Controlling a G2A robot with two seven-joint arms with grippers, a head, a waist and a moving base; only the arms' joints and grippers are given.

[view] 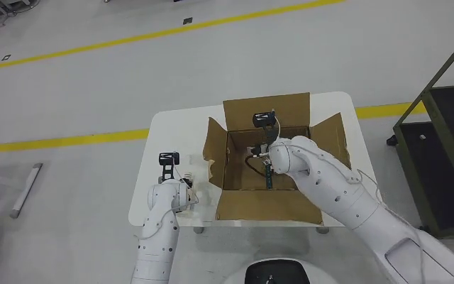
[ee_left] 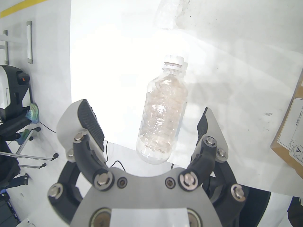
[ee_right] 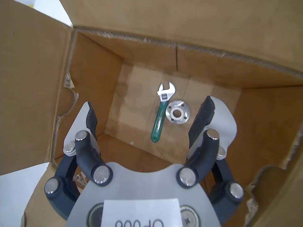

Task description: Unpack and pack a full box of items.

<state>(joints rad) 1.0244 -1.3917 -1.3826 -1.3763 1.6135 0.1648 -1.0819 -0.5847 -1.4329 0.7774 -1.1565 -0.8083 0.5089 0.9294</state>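
Note:
An open cardboard box (view: pixel 284 113) stands on the white table (view: pixel 170 128), its flaps folded out. On its floor lie a green-handled wrench (ee_right: pixel 161 116) and a round metal flange (ee_right: pixel 176 112), side by side. My right gripper (ee_right: pixel 149 116) hangs open above them inside the box (ee_right: pixel 213 24); the wrench (view: pixel 267 177) also shows in the top view. A clear plastic bottle (ee_left: pixel 162 116) lies on the table left of the box, near the front edge. My left gripper (ee_left: pixel 151 121) is open with the bottle's lower half between its fingers, which stand apart from it.
A crumpled piece of clear plastic (ee_left: pixel 169 12) lies on the table beyond the bottle. A labelled side of the box (ee_left: pixel 292 133) is close by the left gripper. A dark metal rack (view: pixel 425 156) stands off the table's right side.

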